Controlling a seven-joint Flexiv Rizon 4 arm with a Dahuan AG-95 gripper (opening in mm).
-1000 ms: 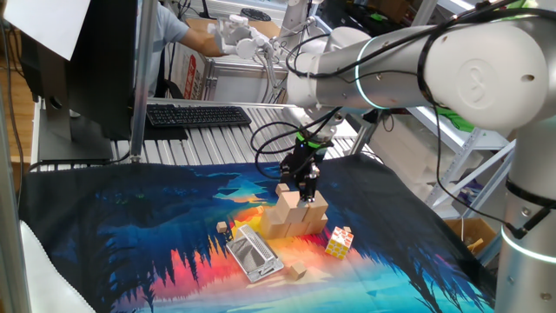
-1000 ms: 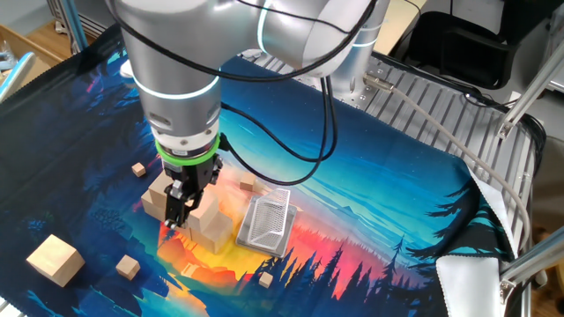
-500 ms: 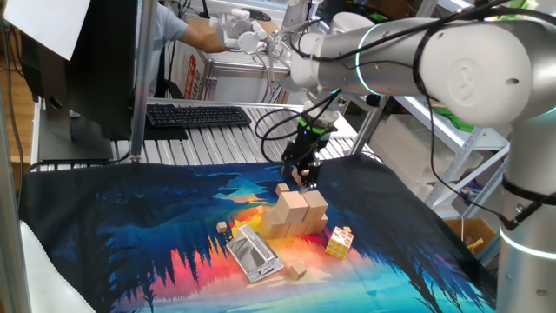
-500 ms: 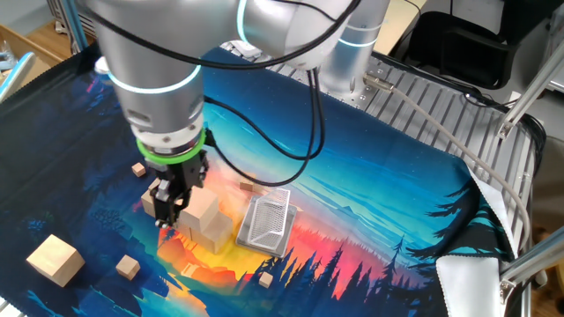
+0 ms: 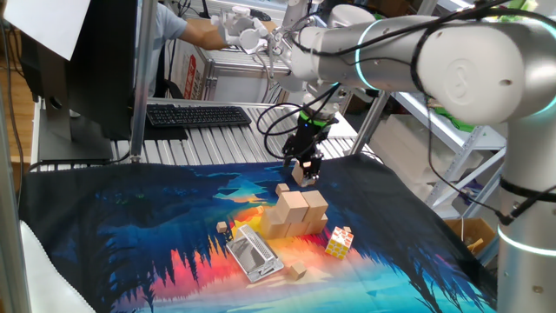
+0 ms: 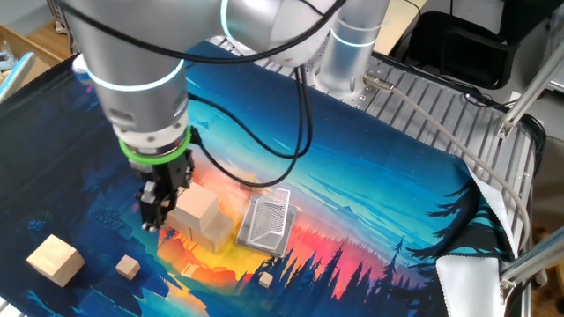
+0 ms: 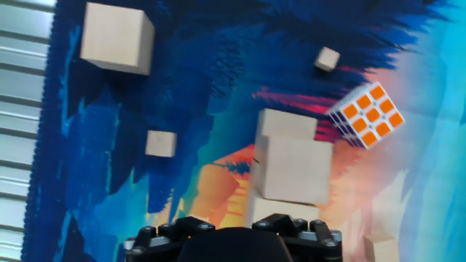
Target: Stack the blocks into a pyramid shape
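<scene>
Pincer (image 5: 303, 173) points straight down above stacked blocks (image 5: 295, 213); jaw state unclear.

You're looking at a glossy silver-white arm (image 5: 452, 61) with fat rounded links, each joint glowing with a thin cyan light ring. A bright green band is sitting at the wrist above the small black gripper (image 6: 159, 201). Black cables are looping loose from the forearm down to the wrist. In the hand view the gripper body is showing black with round screw heads

The tool (image 6: 155, 214) hides part of the blocks (image 6: 201, 219).
</scene>
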